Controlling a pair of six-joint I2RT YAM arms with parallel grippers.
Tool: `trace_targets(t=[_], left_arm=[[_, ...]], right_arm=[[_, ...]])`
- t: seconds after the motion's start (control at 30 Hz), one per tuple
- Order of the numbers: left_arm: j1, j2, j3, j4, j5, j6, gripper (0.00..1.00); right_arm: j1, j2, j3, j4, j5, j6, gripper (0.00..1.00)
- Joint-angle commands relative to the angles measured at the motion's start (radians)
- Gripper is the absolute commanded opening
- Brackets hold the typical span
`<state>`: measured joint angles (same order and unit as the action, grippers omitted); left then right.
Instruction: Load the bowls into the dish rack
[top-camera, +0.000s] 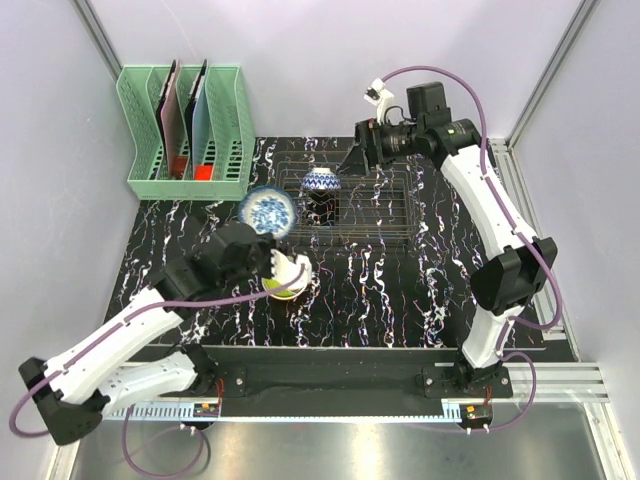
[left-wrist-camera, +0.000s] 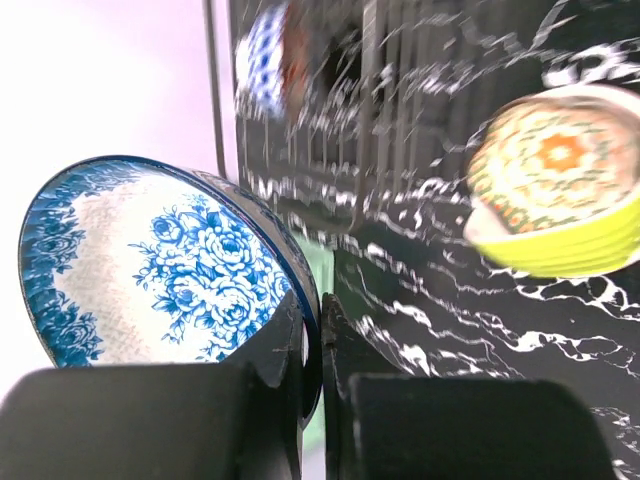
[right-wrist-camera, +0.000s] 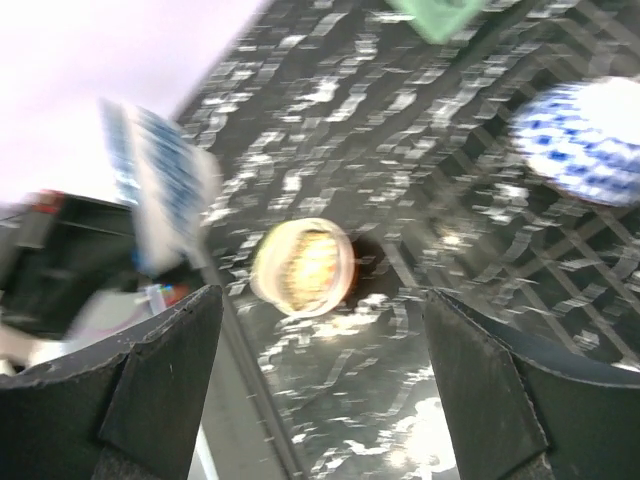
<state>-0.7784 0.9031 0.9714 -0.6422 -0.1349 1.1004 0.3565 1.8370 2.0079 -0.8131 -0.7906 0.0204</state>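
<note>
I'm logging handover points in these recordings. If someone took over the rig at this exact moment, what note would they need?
Left gripper: shut on the rim of the blue-flowered bowl, which is held tilted in the air by the left edge of the dish rack.
Right gripper: open and empty, over the rack's far edge.
Done: one blue-and-white bowl is in the rack.
Left: set the held bowl in the rack, then load the lime green bowl from the table in front of the rack. I cannot tell whether other bowls are nested in it.
</note>
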Motion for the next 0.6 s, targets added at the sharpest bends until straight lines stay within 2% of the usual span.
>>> trace_targets(t=[0.0,0.23,0.57], left_arm=[[-0.103,0.063,0.036,0.102,-0.068,0.093,0.00],[-0.275,0.148,-0.002,0.265,-0.120,0.193,0.00],[-0.349,0.214,0.035,0.384,-0.155,0.265,0.00]], right_arm=[[-0.016,-0.004,0.031,-0.001,-0.248,0.073,0.88],[-0.033,0.013,-0.021,-0.003,-0.407,0.122,0.89],[-0.042,-0.038,-0.164,-0.004,-0.446,0.078,0.89]])
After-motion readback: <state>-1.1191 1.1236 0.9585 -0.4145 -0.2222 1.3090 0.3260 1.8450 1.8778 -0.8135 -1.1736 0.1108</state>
